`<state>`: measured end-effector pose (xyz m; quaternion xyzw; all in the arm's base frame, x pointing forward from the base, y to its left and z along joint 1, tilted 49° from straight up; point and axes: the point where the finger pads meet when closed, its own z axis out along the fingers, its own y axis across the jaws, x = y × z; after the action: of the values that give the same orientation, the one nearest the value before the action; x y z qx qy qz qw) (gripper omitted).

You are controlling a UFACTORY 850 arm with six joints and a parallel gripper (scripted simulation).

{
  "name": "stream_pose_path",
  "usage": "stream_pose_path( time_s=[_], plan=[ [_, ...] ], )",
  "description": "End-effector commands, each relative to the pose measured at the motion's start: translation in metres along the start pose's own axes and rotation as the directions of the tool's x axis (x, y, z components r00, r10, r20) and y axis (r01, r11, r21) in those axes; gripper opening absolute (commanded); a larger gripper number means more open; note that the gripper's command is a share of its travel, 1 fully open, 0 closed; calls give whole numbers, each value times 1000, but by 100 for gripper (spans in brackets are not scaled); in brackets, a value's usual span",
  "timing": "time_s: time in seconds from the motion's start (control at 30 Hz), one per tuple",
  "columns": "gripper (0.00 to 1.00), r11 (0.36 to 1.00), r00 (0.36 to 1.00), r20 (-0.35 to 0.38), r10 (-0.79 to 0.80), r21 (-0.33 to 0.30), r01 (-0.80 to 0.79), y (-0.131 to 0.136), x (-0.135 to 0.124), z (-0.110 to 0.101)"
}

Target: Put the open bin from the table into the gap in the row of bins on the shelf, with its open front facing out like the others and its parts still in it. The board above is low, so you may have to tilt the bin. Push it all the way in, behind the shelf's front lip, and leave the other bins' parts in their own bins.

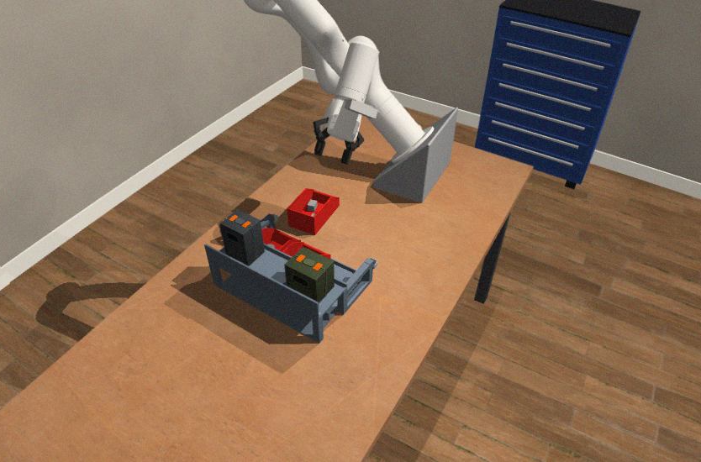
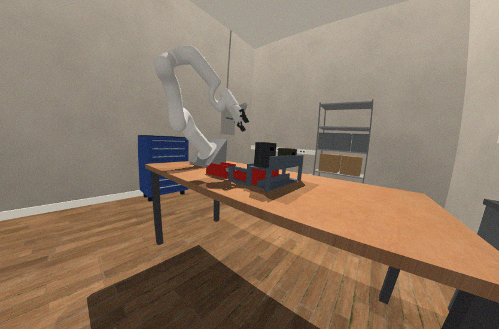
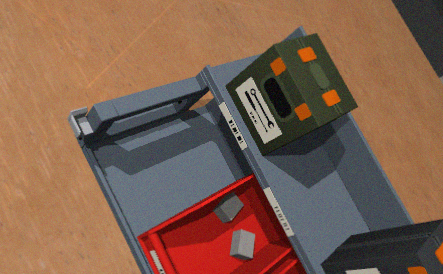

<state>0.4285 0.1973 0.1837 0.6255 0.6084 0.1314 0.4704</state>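
Observation:
The loose red open bin stands on the table with one grey part [image 1: 311, 204] in it, a short way behind the grey shelf [image 1: 284, 277]. The shelf holds red bins [image 1: 288, 244] under its low top board. In the wrist view one shelved red bin [image 3: 218, 235] holds two grey parts, and the empty gap [image 3: 163, 160] lies beside it at the shelf's end. My gripper [image 1: 338, 145] is open and empty, high above the table near the loose bin and the shelf's front. It also shows in the exterior view [image 2: 242, 120]. Its fingers are out of the wrist view.
A green box [image 1: 308, 276] and a dark box [image 1: 241, 235] sit on the shelf's top board. The arm's grey wedge mount [image 1: 417, 163] stands at the table's far end. A blue drawer cabinet [image 1: 558, 86] and a metal rack [image 2: 343, 139] stand off the table.

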Motion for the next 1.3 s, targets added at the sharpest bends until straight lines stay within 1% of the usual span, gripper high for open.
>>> stream_pose_path(
  time_s=[0.0, 0.03, 0.1, 0.2, 0.6, 0.67, 0.77, 1.17, 1.27],
  plan=[
    [100, 1000, 1000, 1, -5, -2, 5, 0, 1, 0],
    [100, 1000, 1000, 1, -5, -2, 5, 0, 1, 0],
    [100, 995, 995, 16, -103, -16, 103, -15, 16, 4],
    [100, 967, 967, 42, -252, -36, 254, -38, 38, 11],
    [100, 967, 967, 42, -252, -36, 254, -38, 38, 11],
    [100, 936, 937, 60, -345, -47, 348, -51, 50, 15],
    [100, 871, 872, 90, -481, -59, 487, -70, 69, 20],
    [100, 871, 872, 90, -481, -59, 487, -70, 69, 20],
    [100, 788, 789, 121, -603, -67, 613, -66, 65, 19]
  ],
)
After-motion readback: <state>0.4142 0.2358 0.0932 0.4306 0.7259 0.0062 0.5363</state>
